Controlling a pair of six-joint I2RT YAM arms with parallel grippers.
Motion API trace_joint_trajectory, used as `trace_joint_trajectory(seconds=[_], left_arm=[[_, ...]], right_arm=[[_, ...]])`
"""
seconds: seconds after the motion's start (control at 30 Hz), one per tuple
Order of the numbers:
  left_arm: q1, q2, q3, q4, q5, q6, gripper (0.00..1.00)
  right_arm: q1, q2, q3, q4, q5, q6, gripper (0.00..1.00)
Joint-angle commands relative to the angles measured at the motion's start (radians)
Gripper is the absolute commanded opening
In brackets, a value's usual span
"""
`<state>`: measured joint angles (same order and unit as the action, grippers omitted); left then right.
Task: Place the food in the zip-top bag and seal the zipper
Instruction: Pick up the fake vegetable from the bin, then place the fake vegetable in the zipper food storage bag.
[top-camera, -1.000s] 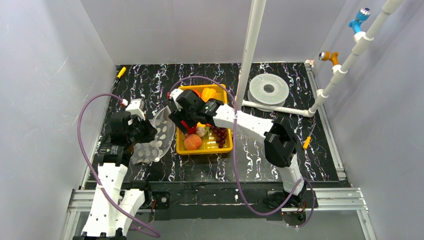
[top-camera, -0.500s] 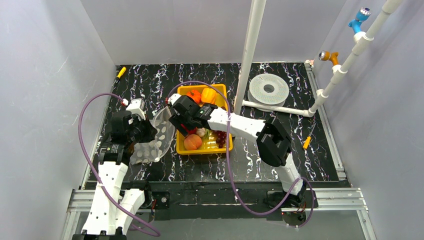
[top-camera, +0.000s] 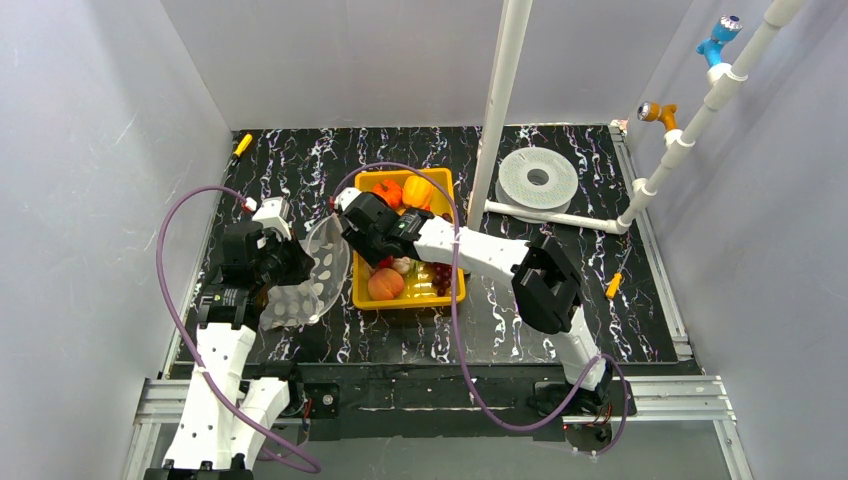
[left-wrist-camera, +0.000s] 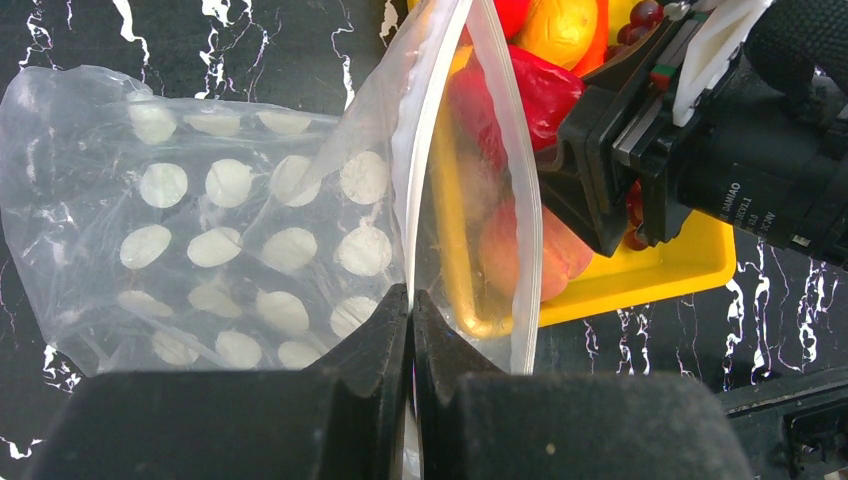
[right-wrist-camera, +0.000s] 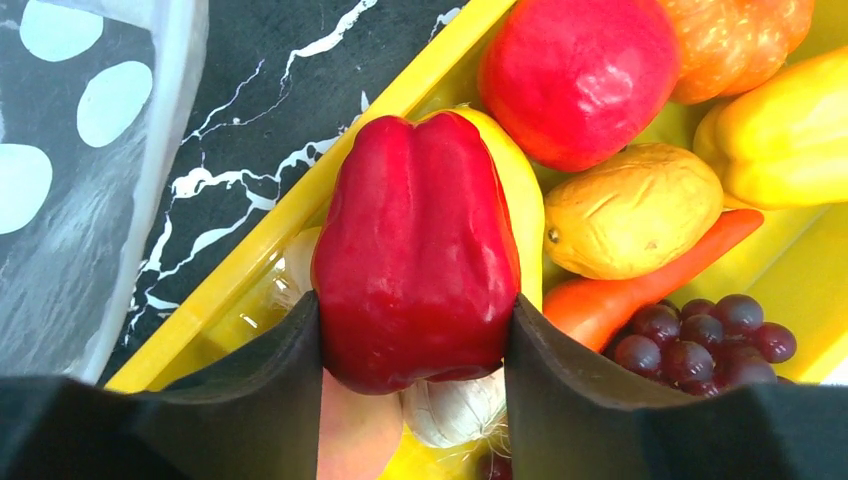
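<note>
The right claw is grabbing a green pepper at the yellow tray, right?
Not quite: the pepper is red, not green. The right wrist view shows the right claw gripping it on both sides at the yellow tray.

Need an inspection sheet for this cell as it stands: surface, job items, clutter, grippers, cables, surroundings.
Surface: black white-veined tabletop, no spills seen.
Job's things: clear dotted plastic zip-top bag, mouth open beside yellow plastic tray, no food seen inside; glossy red toy pepper over tray edge; purple grapes and tan potato in tray.
Clutter: white perforated disc; small yellow pieces.
Grippers: left gripper pinches bag's mouth edge; right gripper closed on pepper.
Cables: purple cables loop from both arms; one arcs over tray.
Surroundings: grey walls, white pipe frame.
</note>
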<state>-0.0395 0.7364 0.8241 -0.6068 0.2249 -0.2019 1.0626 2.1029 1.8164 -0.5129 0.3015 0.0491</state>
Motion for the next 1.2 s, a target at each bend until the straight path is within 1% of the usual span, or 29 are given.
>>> trace_joint_trajectory(seconds=[0.0, 0.23, 0.37, 0.47, 0.7, 0.77, 0.83, 0.9, 0.97, 1.07, 1.17], left_arm=[[-0.002, -0.009, -0.008, -0.006, -0.001, 0.004, 0.0], [-0.002, 0.001, -0.005, -0.007, 0.002, 0.006, 0.0], [-0.002, -0.003, -0.008, -0.003, 0.0, 0.003, 0.0], [-0.002, 0.005, -0.007, -0.003, 0.008, 0.005, 0.0], [-0.002, 0.011, -0.007, -0.002, 0.016, 0.006, 0.0], [-0.003, 0.01, -0.007, -0.002, 0.02, 0.005, 0.0], [-0.002, 0.006, -0.007, -0.002, 0.02, 0.006, 0.0], [-0.002, 0.0, -0.008, -0.001, 0.019, 0.006, 0.0], [-0.002, -0.004, -0.008, 0.0, 0.018, 0.004, 0.0], [-0.002, -0.013, -0.008, 0.0, 0.018, 0.004, 0.0], [-0.002, -0.03, -0.01, 0.002, 0.014, 0.003, 0.0]], right_arm=[[-0.002, -0.044, -0.013, 0.048, 0.027, 0.033, 0.37], [-0.014, -0.175, -0.091, 0.06, -0.001, 0.106, 0.15], [-0.016, -0.217, -0.102, 0.015, -0.005, 0.138, 0.06], [-0.016, -0.251, -0.107, -0.01, -0.013, 0.159, 0.02], [-0.015, -0.342, -0.05, -0.079, -0.142, 0.277, 0.01], [-0.015, -0.358, -0.033, -0.062, -0.212, 0.334, 0.03], [-0.014, -0.36, -0.033, -0.016, -0.33, 0.4, 0.05], [-0.011, -0.344, -0.039, 0.042, -0.436, 0.471, 0.06], [-0.007, -0.308, -0.016, 0.065, -0.496, 0.511, 0.06], [-0.005, -0.25, 0.034, 0.06, -0.541, 0.544, 0.06], [-0.005, -0.216, 0.052, 0.072, -0.562, 0.581, 0.06]])
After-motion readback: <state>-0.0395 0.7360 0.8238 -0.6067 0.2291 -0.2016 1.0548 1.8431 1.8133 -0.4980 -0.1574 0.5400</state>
